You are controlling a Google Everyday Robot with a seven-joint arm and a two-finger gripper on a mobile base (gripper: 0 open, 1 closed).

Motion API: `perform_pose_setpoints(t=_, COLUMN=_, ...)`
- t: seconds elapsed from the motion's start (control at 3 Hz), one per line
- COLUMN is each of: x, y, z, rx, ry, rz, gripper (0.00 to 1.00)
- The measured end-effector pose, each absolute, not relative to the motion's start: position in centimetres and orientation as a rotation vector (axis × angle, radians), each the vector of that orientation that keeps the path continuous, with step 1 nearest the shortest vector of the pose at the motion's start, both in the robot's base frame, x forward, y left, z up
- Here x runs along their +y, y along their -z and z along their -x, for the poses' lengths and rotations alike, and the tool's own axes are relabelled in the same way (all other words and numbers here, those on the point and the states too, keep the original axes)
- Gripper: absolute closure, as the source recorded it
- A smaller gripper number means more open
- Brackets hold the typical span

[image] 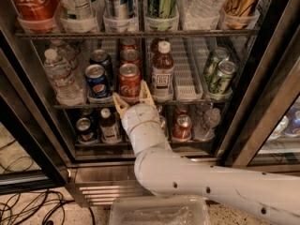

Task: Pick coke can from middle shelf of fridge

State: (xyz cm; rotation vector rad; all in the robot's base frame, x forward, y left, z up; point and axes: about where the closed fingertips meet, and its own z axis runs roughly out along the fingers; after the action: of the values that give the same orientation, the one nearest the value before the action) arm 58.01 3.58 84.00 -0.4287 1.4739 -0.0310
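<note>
Gripper (132, 99), jaws spread wide, just before the coke can (129, 80) on the middle shelf (185, 78); Pepsi can (97, 80) left, brown bottle (162, 73) right.

White tubular arm (220, 186), small dark holes (207, 190), ridged wrist (141, 125), tan two-fingered tool (128, 89) at the middle shelf (183, 78)

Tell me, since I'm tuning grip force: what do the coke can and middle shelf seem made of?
Coke can: probably thin aluminium, glossy red print, bare silver top. Middle shelf: seemingly grey metal wire with white ribbed plastic tracks. The gripper, open, sits at the can's base.
</note>
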Motion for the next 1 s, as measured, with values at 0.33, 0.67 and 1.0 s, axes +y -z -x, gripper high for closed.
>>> perform_pose_setpoints(t=0.33, x=3.15, y=-84.30, z=-61.32, rx=1.482, ry=0.055, rz=0.389, gripper=0.39)
perform_pose_setpoints(t=0.67, x=3.33, y=-84.32, z=-61.92, rx=1.485, ry=0.051, rz=0.387, gripper=0.38)
perform_pose_setpoints(t=1.0, x=3.41, y=-84.19, z=-62.24, rx=1.488, ry=0.047, rz=0.385, gripper=0.57)
